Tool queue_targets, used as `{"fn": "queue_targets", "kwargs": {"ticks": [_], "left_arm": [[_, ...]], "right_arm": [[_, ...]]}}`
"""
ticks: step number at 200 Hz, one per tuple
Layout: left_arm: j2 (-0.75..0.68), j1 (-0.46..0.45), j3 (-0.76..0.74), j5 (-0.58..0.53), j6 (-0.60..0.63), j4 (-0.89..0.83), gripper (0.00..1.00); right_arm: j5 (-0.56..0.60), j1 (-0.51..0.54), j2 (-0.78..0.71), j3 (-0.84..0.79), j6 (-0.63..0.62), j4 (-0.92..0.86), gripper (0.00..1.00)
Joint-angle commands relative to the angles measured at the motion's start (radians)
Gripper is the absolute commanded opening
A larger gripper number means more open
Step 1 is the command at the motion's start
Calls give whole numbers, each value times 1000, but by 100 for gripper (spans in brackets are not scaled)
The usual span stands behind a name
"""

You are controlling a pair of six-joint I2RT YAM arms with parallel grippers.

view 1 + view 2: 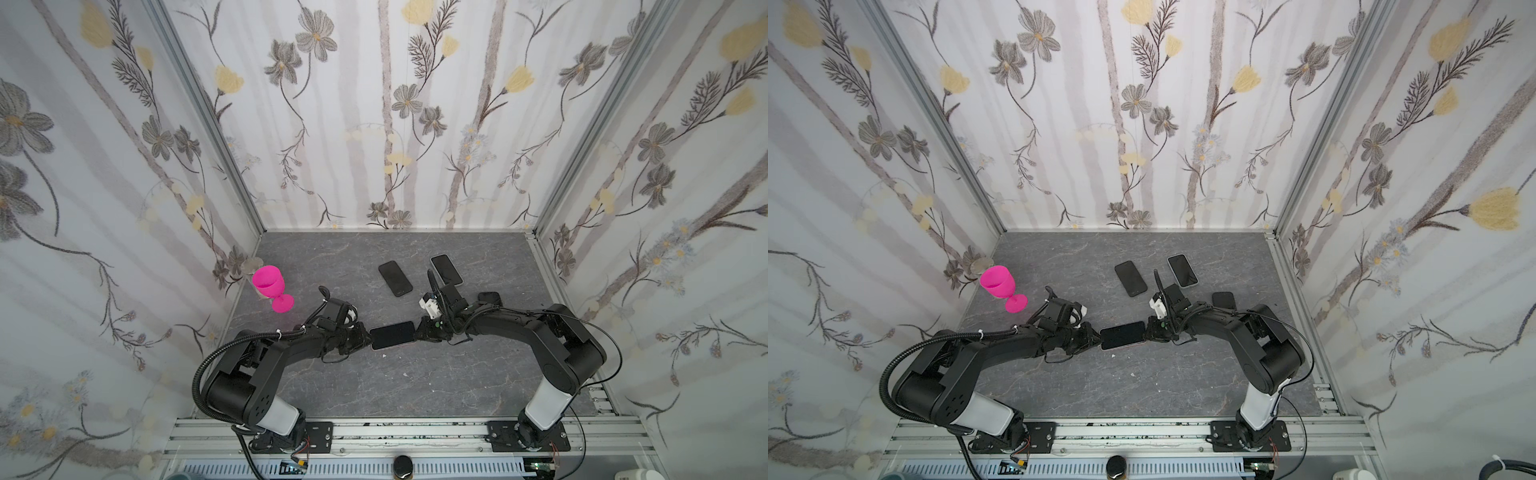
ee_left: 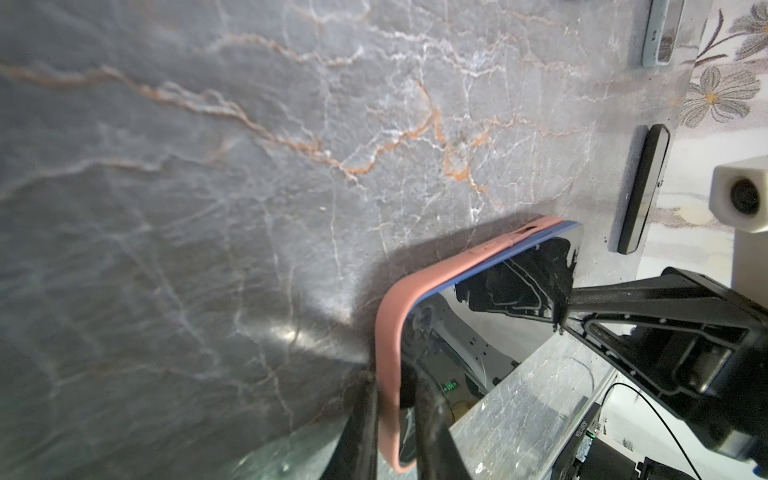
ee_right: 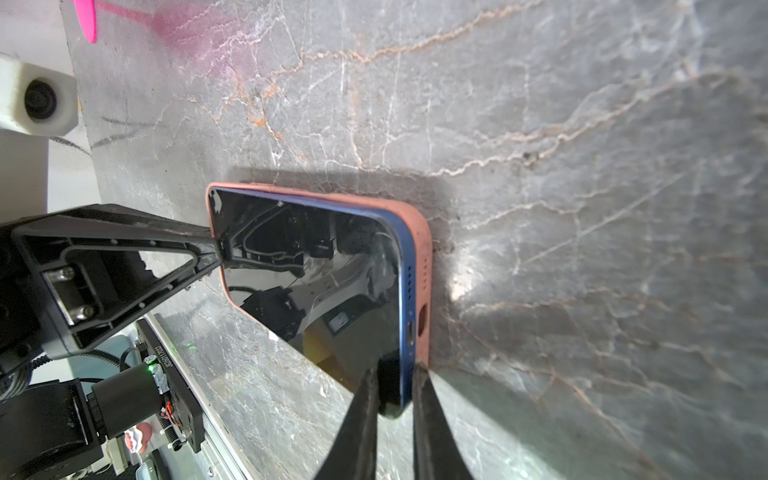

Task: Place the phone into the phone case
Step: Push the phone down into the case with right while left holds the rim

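Observation:
A phone [image 1: 392, 335] [image 1: 1123, 336] with a black screen and blue rim lies screen up in a salmon-pink phone case, just above the grey table between my two grippers. My left gripper [image 1: 368, 337] [image 2: 395, 382] is shut on the case's [image 2: 388, 353] left end, one finger under it and one on the screen. My right gripper [image 1: 417, 332] [image 3: 395, 374] is shut on the phone's [image 3: 332, 270] port end. There the blue rim stands proud of the case [image 3: 422, 249].
Two other dark phones [image 1: 395, 277] [image 1: 446, 269] lie flat behind the grippers, and a small dark object [image 1: 489, 297] sits behind the right arm. A pink goblet [image 1: 272, 286] stands at the left wall. Flowered walls close three sides.

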Motion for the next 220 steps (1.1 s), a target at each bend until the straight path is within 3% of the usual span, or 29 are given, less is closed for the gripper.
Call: {"fn": "queue_targets", "kwargs": {"ticks": [1, 112, 220], "left_arm": [[19, -16, -8, -5, 9, -36, 13], [-2, -16, -16, -118, 39, -93, 12], [2, -16, -16, -112, 45, -92, 12]], "right_arm": [[-11, 17, 19, 3, -17, -17, 16], [96, 18, -25, 64, -85, -163, 23], [93, 20, -13, 52, -92, -177, 13]]}}
